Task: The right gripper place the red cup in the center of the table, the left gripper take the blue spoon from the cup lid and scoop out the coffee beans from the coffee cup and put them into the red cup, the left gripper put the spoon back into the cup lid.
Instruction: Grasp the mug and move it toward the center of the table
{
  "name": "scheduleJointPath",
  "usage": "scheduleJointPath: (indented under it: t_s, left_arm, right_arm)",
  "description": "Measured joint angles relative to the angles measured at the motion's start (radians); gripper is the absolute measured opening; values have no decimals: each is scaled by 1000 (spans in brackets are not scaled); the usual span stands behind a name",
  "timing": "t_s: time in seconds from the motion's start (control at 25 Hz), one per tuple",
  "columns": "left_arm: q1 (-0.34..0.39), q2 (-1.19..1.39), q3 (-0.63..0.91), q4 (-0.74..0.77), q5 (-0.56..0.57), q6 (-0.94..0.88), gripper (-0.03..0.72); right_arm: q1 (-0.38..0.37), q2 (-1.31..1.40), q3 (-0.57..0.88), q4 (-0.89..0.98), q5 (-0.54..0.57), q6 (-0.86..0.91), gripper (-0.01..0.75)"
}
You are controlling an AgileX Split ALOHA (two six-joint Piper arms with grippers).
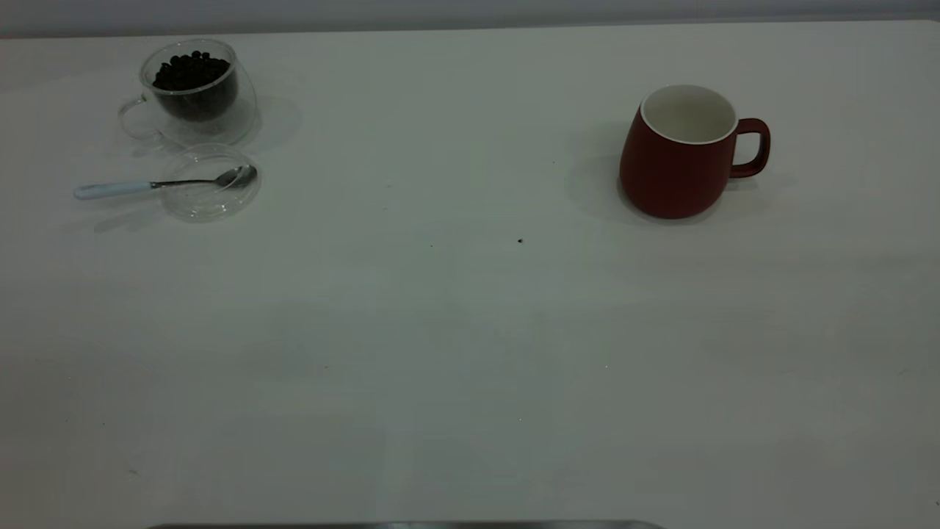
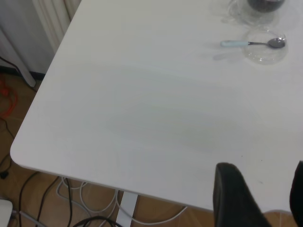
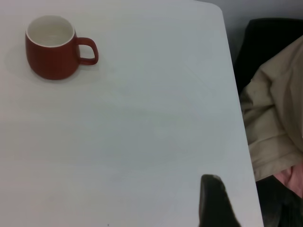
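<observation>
The red cup (image 1: pixel 679 158) stands upright and empty at the right of the table (image 1: pixel 455 330), handle to the right; it also shows in the right wrist view (image 3: pixel 51 49). The coffee cup (image 1: pixel 194 92) with coffee beans (image 1: pixel 191 72) stands at the far left. In front of it lies the cup lid (image 1: pixel 209 184), with the blue spoon (image 1: pixel 158 184) resting across it, bowl on the lid, handle pointing left. The left gripper (image 2: pixel 262 189) is open and empty by the table's near edge, far from the spoon (image 2: pixel 251 43) and lid (image 2: pixel 266 47). The right gripper (image 3: pixel 251 189) hovers near the table's edge, far from the red cup; one finger (image 3: pixel 213 201) shows, with nothing against it.
Neither arm shows in the exterior view. A few tiny dark specks (image 1: pixel 520 240) lie mid-table. Cables (image 2: pixel 94 208) lie on the floor beyond the table's corner. Beige and black cloth (image 3: pixel 274 104) sits beside the table's right edge.
</observation>
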State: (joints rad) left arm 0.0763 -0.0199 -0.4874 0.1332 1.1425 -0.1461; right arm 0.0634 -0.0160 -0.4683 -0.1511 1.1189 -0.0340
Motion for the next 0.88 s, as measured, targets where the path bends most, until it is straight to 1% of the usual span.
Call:
scheduleJointPath:
  t_s: [0.44, 0.56, 0.6, 0.68, 0.88]
  left_arm:
    - [0, 0, 0, 0, 0, 0, 354]
    - [0, 0, 0, 0, 0, 0, 354]
    - [0, 0, 0, 0, 0, 0, 354]
    - [0, 0, 0, 0, 0, 0, 354]
    - [0, 0, 0, 0, 0, 0, 354]
  right_arm:
    - [0, 14, 0, 12, -1, -2, 459]
    - [0, 97, -13, 20, -30, -14, 489]
    - [0, 142, -20, 27, -58, -15, 501]
    - [0, 254, -36, 65, -150, -18, 530]
    - [0, 606, -43, 140, -426, -23, 560]
